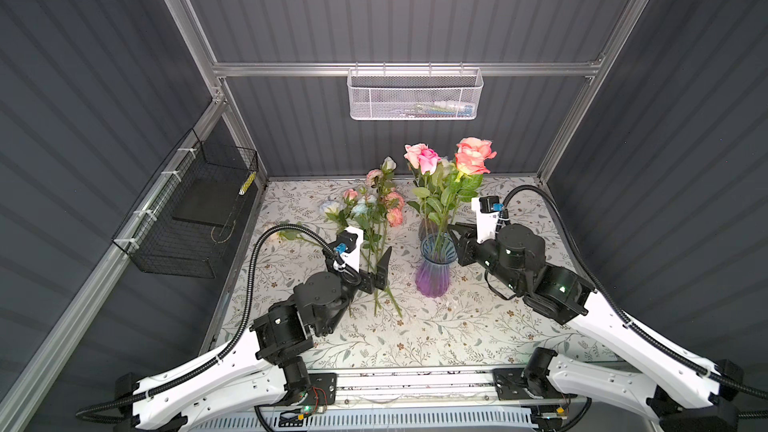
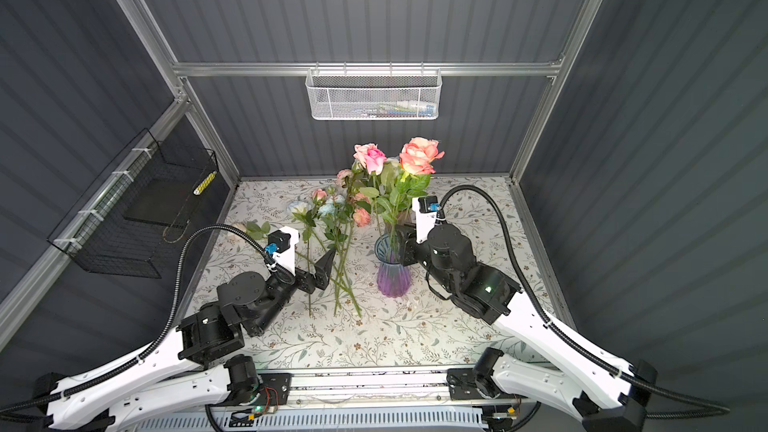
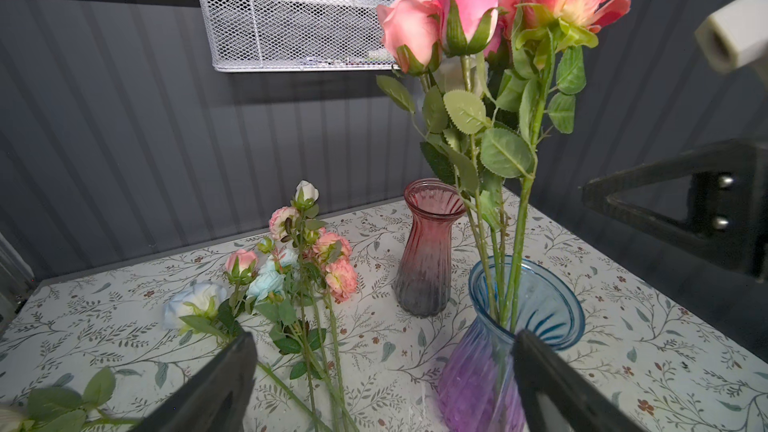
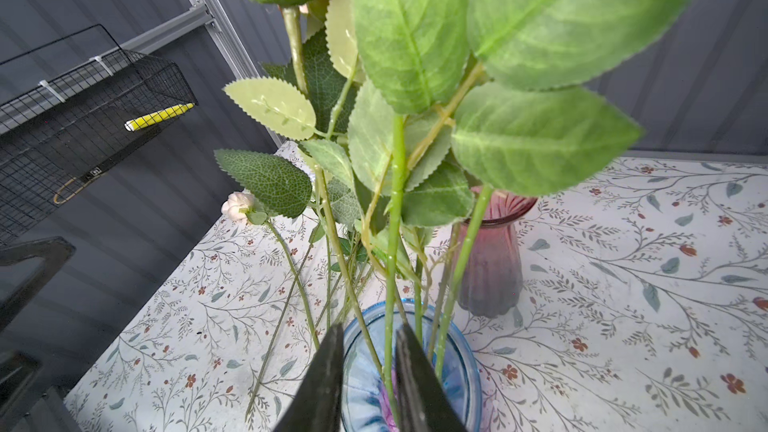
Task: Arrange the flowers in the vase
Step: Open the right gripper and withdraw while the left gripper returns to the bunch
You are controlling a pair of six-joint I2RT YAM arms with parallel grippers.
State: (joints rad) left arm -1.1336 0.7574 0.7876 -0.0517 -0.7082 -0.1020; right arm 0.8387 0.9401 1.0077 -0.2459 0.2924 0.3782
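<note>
1. The right gripper (image 4: 369, 328) is hanging just over the mouth of the blue-to-purple ribbed glass vase (image 1: 434, 272). Its jaws are standing a narrow way apart; one green stem is running through the gap, and nothing is looking pinched.
2. The left gripper (image 3: 384, 338) is gaping wide and holding nothing. It is poised high over the stems of the loose ruffled flowers (image 1: 374, 209), pink, white and pale blue on long green stalks.
3. The blue-to-purple vase is standing near the middle of the floral-printed worktop (image 1: 415, 338). Several tall pink and coral roses (image 1: 457, 155) are standing upright in it.
4. The loose ruffled flowers are lying flat left of the middle, blooms toward the far edge. One more pale bloom (image 2: 239, 228) is lying nearer the left edge.
5. A red-to-grey ribbed glass vase (image 3: 428, 251) is standing empty, closer to the far edge.
6. The job is looking roughly half done: the big roses are in, and the smaller stems are waiting to be picked up.
</note>
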